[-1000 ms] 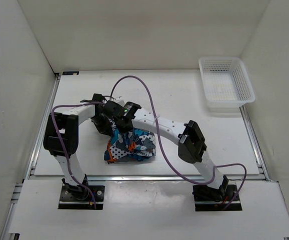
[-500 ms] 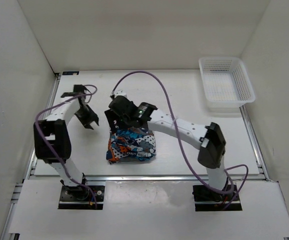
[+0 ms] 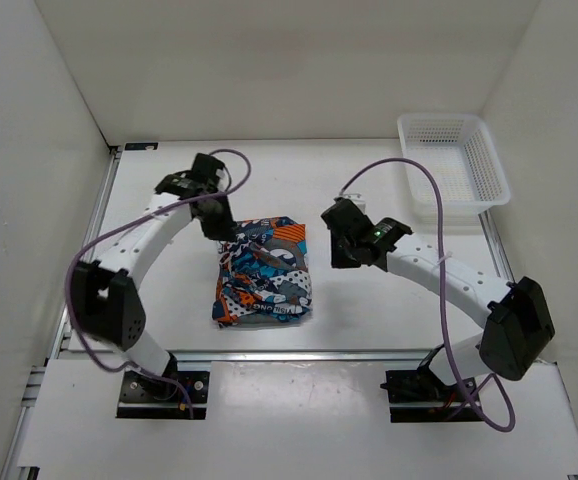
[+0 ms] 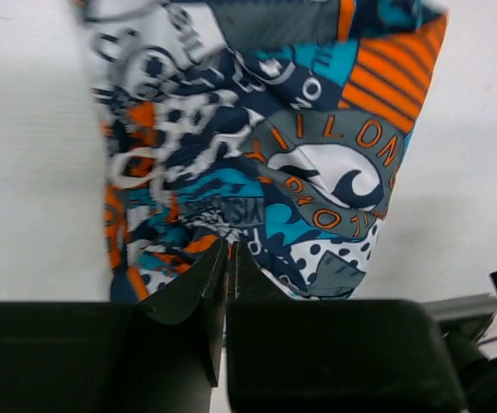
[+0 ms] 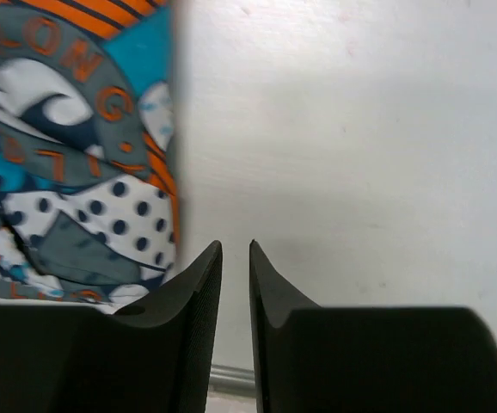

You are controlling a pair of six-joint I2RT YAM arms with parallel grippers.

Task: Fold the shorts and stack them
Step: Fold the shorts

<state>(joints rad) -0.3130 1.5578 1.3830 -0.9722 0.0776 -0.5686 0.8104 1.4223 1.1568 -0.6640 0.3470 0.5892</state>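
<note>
The shorts [image 3: 265, 272] lie folded into a compact rectangle on the white table, print side up. They fill the left wrist view [image 4: 257, 155] and show at the left of the right wrist view [image 5: 68, 172]. My left gripper [image 3: 219, 228] is at the shorts' far-left corner; its jaws are together [image 4: 230, 249] well above the table, and I cannot tell if they pinch any cloth. My right gripper [image 3: 341, 252] is to the right of the shorts, apart from them. Its jaws [image 5: 236, 249] stand nearly shut with a narrow gap, nothing between them, over bare table.
A white mesh basket [image 3: 451, 168] stands at the far right corner. White walls enclose the table on three sides. A metal rail [image 3: 299, 352] runs along the near edge. Purple cables loop above both arms.
The right gripper has let go of the shorts and swung right, off them. The left gripper came back from the far left to the shorts' far-left corner. The shorts now lie flatter and longer.
</note>
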